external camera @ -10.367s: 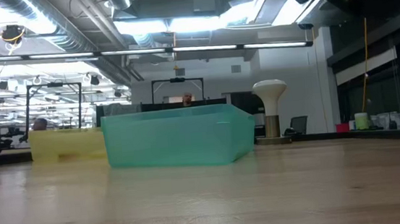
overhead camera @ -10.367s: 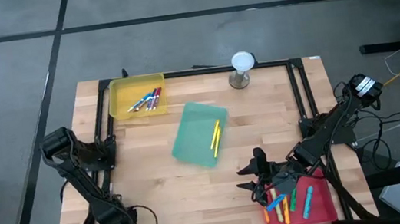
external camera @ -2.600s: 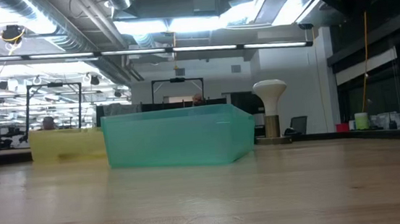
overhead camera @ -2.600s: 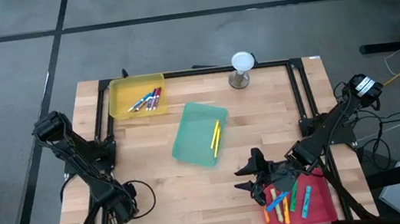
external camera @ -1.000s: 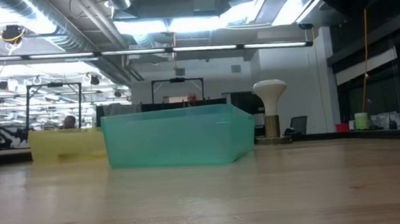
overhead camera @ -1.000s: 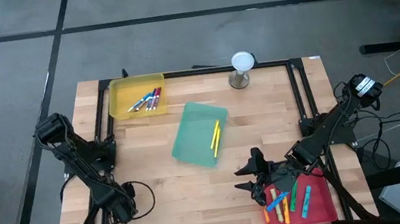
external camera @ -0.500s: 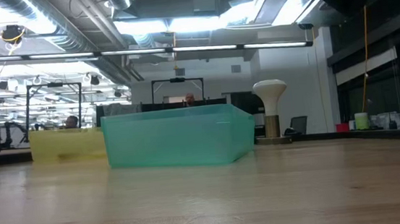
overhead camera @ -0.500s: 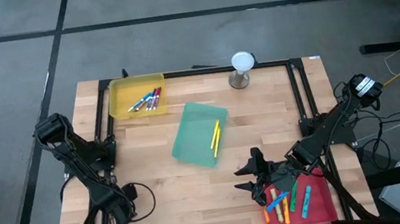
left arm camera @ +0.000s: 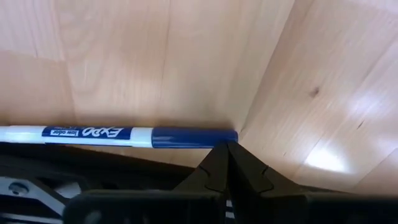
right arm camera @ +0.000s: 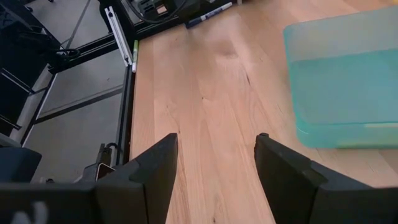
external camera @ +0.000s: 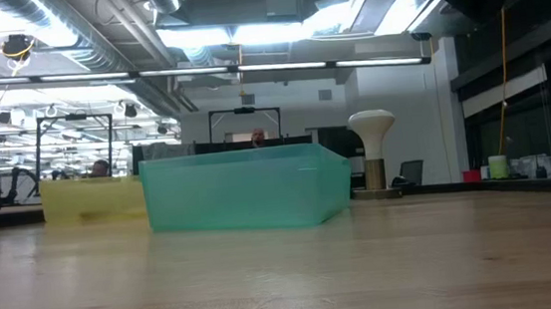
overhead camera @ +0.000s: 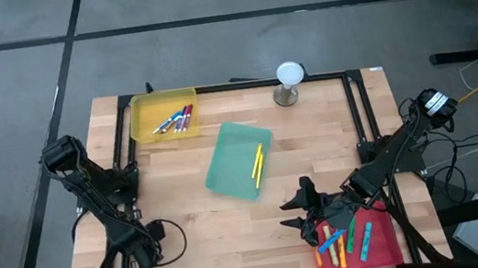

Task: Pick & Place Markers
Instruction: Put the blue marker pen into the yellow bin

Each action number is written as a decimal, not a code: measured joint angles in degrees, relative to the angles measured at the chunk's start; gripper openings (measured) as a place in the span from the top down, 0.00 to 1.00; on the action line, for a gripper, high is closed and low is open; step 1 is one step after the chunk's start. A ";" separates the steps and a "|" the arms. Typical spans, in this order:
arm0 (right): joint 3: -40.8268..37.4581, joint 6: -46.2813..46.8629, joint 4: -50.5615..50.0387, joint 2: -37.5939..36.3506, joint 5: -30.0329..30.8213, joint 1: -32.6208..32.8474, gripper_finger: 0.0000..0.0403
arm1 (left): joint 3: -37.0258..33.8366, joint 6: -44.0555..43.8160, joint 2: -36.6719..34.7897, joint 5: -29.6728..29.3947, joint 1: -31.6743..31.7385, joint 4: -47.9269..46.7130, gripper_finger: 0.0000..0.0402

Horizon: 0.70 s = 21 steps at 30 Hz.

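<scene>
Left gripper (left arm camera: pixel 227 163) pinched together at the blue marker (left arm camera: pixel 121 135).
Fingers must part first (tips sit at its cap), then straddle the barrel; right gripper (right arm camera: pixel 214 163) waits, spread.

The left gripper (left arm camera: pixel 227 148) sits low over the pale wooden counter (left arm camera: pixel 186 56), its two dark fingers (left arm camera: pixel 214 168) pressed together into a single point with no gap between them. Just past that point lies a marker (left arm camera: pixel 118 135), flat on the wood and running crosswise to the fingers. Its barrel is white with a blue printed label, and its blue cap end reaches the fingertips. Whether the tips touch the cap cannot be told. A dark frame edge (left arm camera: pixel 62 165) runs alongside the marker.
</scene>
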 joint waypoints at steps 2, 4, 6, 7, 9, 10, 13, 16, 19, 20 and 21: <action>0.00 0.00 0.01 -0.01 0.00 0.01 0.48 | 0.24 0.23 0.00 -0.91 0.00 0.01 1.00; 0.00 0.00 -0.02 -0.01 0.00 0.01 0.48 | 0.32 0.23 -0.29 -1.75 0.00 0.13 1.00; 0.00 0.00 0.02 -0.01 0.02 -0.01 0.48 | 0.33 0.17 -0.91 -2.25 0.00 0.08 1.00; 0.00 0.00 0.01 -0.01 0.01 -0.01 0.48 | 0.34 0.02 -1.22 -2.41 0.00 0.08 1.00; 0.00 -0.01 0.01 -0.01 0.01 0.00 0.48 | 0.34 -0.17 -1.98 -2.80 0.00 -0.04 1.00; 0.00 -0.03 0.01 0.01 0.02 0.01 0.48 | 0.34 -0.23 -2.50 -3.18 0.00 -0.02 1.00; 0.00 -0.22 0.01 0.01 0.02 0.01 0.48 | 0.36 -0.29 -4.16 -5.39 0.01 -0.07 1.00; 0.00 -0.20 0.01 -0.01 0.02 -0.02 0.48 | 0.40 -0.90 -5.88 -7.03 0.02 -0.51 1.00; 0.00 -0.23 0.01 0.00 0.02 0.01 0.48 | 0.43 -1.53 -7.31 -6.29 0.02 -2.58 1.00; 0.00 -0.24 0.01 0.00 0.04 0.00 0.48 | 0.43 -1.81 -7.83 -5.94 0.02 -3.88 1.00; 0.00 -0.25 -0.01 -0.01 0.13 0.01 0.48 | 0.43 -1.98 -8.36 -5.52 0.00 -5.38 1.00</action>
